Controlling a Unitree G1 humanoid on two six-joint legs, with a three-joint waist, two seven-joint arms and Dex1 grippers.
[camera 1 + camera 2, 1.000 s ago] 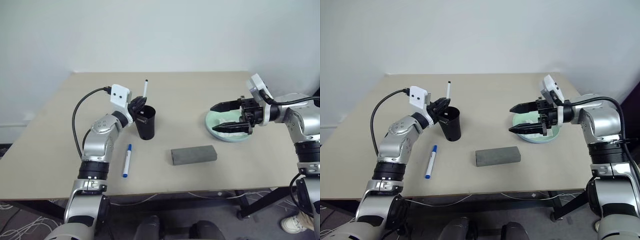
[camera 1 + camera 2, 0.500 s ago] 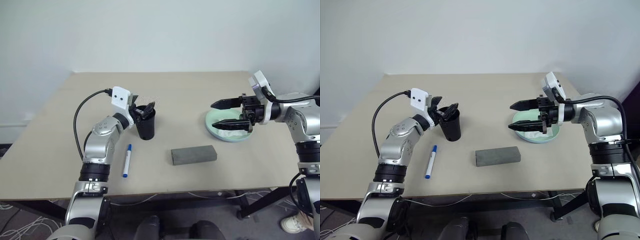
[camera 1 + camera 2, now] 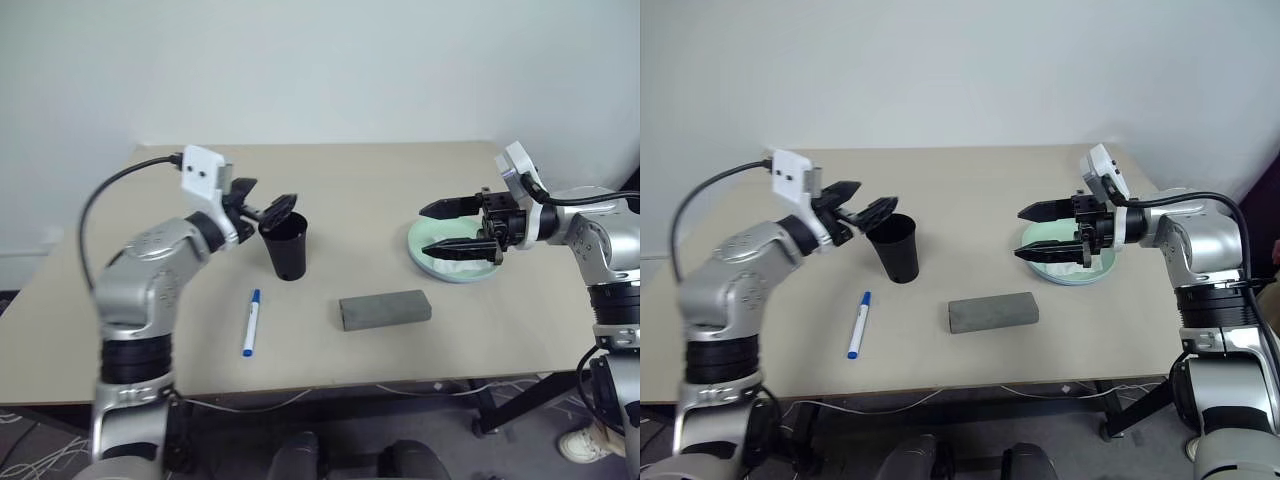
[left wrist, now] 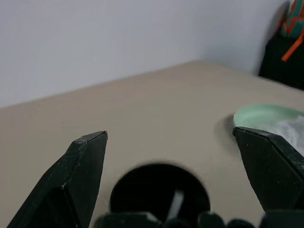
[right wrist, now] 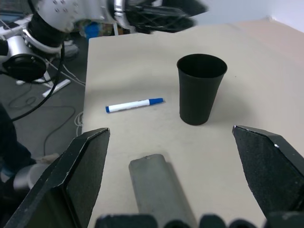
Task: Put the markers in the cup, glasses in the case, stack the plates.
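Observation:
The black cup (image 3: 286, 246) stands left of the table's middle. In the left wrist view a pale marker (image 4: 175, 203) shows inside the cup (image 4: 159, 194). The blue-capped marker (image 3: 250, 322) lies flat on the table in front of the cup. My left gripper (image 3: 265, 197) hangs open and empty, just above and left of the cup's rim. The grey case (image 3: 385, 309) lies closed near the front middle. At the right a mint green plate (image 3: 460, 274) rests with a bluish rim under it. My right gripper (image 3: 425, 229) is open and empty over its left edge. The glasses are hidden.
A crumpled white tissue (image 4: 289, 130) lies on the mint plate. The table's front edge (image 3: 330, 388) runs close in front of the case and marker. A plain wall stands behind the table. Cables lie on the floor at the left.
My left gripper opened and the black-capped marker it held upright over the cup dropped inside. The left arm then drew back to the left and rose. The right arm stayed still.

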